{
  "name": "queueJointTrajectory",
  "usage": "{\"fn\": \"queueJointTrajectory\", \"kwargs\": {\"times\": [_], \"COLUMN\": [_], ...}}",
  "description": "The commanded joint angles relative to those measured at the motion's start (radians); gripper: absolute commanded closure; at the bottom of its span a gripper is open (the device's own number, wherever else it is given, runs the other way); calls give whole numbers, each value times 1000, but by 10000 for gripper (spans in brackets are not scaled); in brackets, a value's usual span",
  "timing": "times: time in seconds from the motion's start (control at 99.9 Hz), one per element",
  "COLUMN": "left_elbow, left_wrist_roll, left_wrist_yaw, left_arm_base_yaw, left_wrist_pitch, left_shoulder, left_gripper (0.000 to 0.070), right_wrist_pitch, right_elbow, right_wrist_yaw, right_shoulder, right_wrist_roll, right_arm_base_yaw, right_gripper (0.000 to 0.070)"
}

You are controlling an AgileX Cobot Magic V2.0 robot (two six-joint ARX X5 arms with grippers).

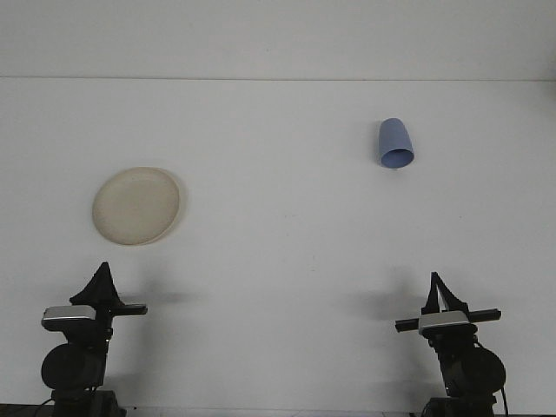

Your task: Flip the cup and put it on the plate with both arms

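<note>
Two arms sit at the near edge of the white bench [287,261], the left claw [102,276] just below the cream plate [137,206] and the right claw [436,284] well short of the blue cup [395,144]; each claw's fingers come together in a narrow point and hold nothing. The cup lies on the far right of the bench, its open mouth turned toward the robot, well apart from the plate, which lies flat and bare on the left.
</note>
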State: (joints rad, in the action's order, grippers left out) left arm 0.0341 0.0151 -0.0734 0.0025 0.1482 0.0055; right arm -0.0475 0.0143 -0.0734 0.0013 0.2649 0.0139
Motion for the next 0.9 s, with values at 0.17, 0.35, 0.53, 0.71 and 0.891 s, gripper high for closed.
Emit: {"fn": "queueJointTrajectory", "kwargs": {"times": [0.17,0.35,0.53,0.71,0.891], "left_elbow": [-20,-20,-20,-20,-20], "left_wrist_roll": [-1,-1,-1,-1,-1], "left_wrist_yaw": [-4,-4,-4,-4,-4], "left_arm_base_yaw": [1,1,1,1,1], "left_wrist_pitch": [10,10,10,10,10], "left_shoulder": [-1,-1,-1,-1,-1], "left_gripper": [687,687,687,687,687], "right_wrist_pitch": [10,10,10,11,46], "right_elbow": [-2,-2,-2,-2,-2], "right_wrist_yaw": [3,3,3,-5,-10], "right_shoulder": [0,0,0,0,0], "right_wrist_roll": [4,4,4,-9,-113], "right_arm_base_yaw": [0,0,0,0,0], "right_gripper": [700,700,700,700,700]}}
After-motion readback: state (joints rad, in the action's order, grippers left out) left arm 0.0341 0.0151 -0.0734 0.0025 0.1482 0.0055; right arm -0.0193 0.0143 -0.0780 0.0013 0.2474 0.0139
